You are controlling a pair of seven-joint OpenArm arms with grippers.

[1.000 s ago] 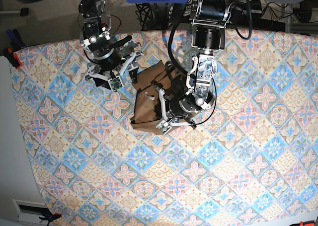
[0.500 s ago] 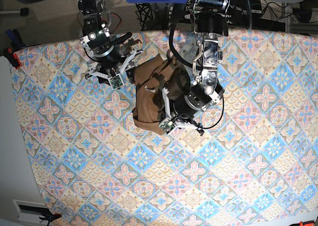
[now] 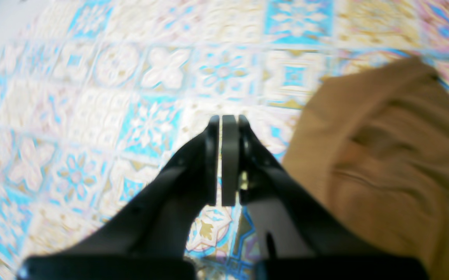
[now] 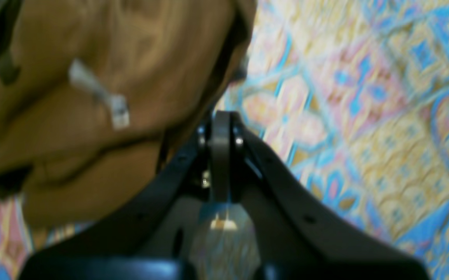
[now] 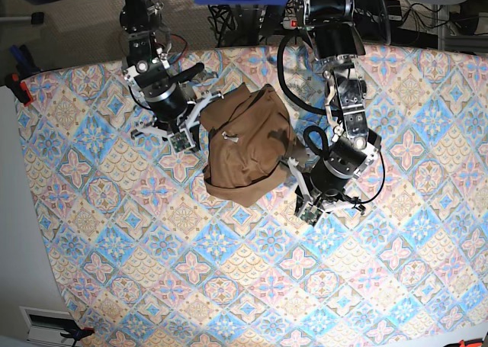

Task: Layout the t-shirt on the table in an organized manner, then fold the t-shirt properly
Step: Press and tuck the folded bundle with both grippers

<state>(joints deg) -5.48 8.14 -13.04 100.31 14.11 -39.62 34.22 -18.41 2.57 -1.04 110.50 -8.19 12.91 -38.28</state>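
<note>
The tan-brown t-shirt [image 5: 248, 145] lies bunched in a rumpled heap on the patterned table [image 5: 114, 232], its white tag [image 5: 230, 137] facing up. My right gripper [image 5: 197, 118] sits at the heap's upper-left edge. In the right wrist view its jaws [image 4: 220, 116] are shut right at the edge of the t-shirt [image 4: 92, 77], hovering empty above the table, with the tag [image 4: 103, 97] to the left. My left gripper [image 5: 296, 188] is off the heap's lower-right side. There it [image 3: 230, 120] is shut on nothing over bare table [image 3: 92, 97], the t-shirt [image 3: 383, 155] beside it to the right.
Both arm bases and a tangle of cables [image 5: 412, 11] stand past the table's far edge. A red clamp [image 5: 19, 88] grips the left corner. The table's left edge runs down beside a pale floor [image 5: 15, 210]. Patterned cloth stretches wide in front of the heap.
My right gripper has closed at the shirt's upper-left edge. The left arm has pulled back to the right, off the shirt, staying shut. The heap has spread a little wider.
</note>
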